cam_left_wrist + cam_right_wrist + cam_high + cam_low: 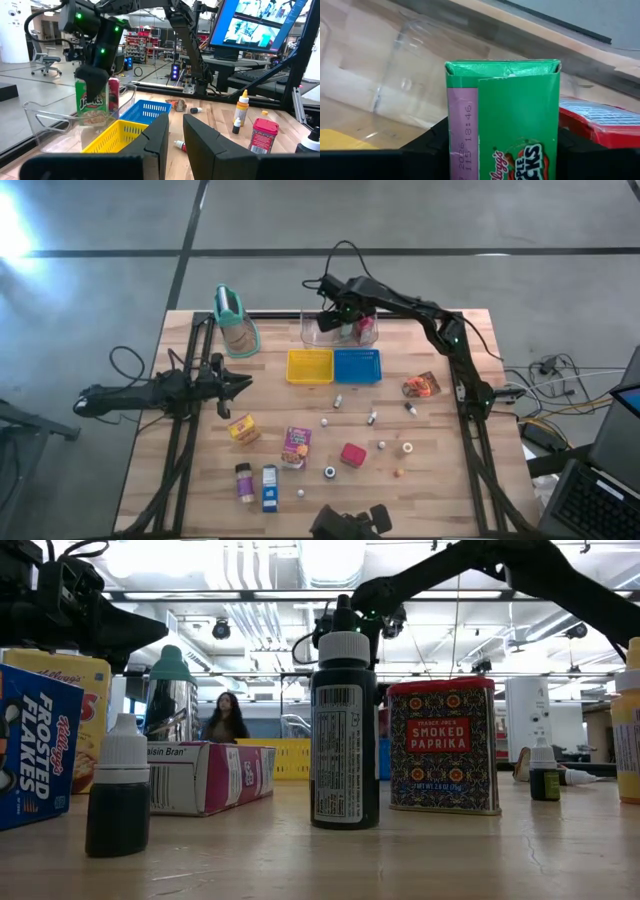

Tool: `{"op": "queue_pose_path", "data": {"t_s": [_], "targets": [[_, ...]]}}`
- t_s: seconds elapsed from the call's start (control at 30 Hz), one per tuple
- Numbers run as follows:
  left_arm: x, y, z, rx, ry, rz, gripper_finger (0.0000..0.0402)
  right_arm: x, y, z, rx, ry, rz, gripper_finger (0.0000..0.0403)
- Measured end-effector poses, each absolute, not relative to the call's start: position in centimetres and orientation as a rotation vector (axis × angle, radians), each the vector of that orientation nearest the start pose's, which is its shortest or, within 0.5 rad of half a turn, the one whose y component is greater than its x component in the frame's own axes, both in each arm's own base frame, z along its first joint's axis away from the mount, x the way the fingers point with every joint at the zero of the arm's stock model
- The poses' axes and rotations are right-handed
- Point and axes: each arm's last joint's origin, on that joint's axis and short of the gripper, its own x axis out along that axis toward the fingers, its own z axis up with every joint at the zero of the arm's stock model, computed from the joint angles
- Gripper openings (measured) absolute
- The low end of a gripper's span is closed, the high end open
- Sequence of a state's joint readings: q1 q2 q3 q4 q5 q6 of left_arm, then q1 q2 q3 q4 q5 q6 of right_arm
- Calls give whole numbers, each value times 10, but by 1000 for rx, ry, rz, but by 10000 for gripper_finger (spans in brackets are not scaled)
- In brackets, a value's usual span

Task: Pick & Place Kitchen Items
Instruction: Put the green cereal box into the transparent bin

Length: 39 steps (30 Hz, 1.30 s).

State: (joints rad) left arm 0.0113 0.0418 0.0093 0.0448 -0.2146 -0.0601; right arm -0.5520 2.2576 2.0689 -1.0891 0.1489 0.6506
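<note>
My right gripper [345, 310] reaches over the clear bin [312, 335] at the table's far edge and is shut on a green carton [502, 120]. The carton also shows in the left wrist view [92, 102], standing upright inside the bin's walls next to a red carton [600, 122]. My left gripper [240, 385] hovers open and empty over the table's left side, left of the yellow tray [309, 366]. A yellow carton [243, 430], a pink carton [296, 446], a blue carton [269, 487], a red block [352, 455] and an orange pouch [421, 385] lie on the table. My right gripper pinches the green carton between its two fingers, one on each side [462, 150], at the carton's upper end [92, 82]. The fingers come from above, pointing down. The carton stands upright below them, inside the bin. I cannot tell whether its lower end [502, 67] touches the floor.
A blue tray [357, 365] sits beside the yellow one in front of the bin. A tall tan container with a teal top [235, 320] stands at the far left. Small bottles and white pieces [372, 418] are scattered mid-table, and a spice jar [244, 482] stands near the front.
</note>
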Motion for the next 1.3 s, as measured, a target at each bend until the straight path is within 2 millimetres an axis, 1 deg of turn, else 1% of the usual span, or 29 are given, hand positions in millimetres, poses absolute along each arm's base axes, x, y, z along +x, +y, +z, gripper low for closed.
{"op": "queue_pose_path", "data": {"t_s": [0.1,0.27,0.5,0.9,1.0,1.3], "targets": [[99,7,168,-61,-18,226,65,395,-248,233,795,1037,-1005,169],[99,7,168,-61,-19,226,65,394,-247,234,783,1046,-996,165],[99,7,168,-61,-19,225,65,393,-246,228,781,1070,-998,187],[99,7,168,-61,-18,225,65,393,-246,229,772,1072,-992,215],[99,7,168,-61,-18,226,65,392,-246,236,768,1057,-990,216],[99,7,168,-61,-19,226,65,385,-242,272,733,1000,-969,199]]}}
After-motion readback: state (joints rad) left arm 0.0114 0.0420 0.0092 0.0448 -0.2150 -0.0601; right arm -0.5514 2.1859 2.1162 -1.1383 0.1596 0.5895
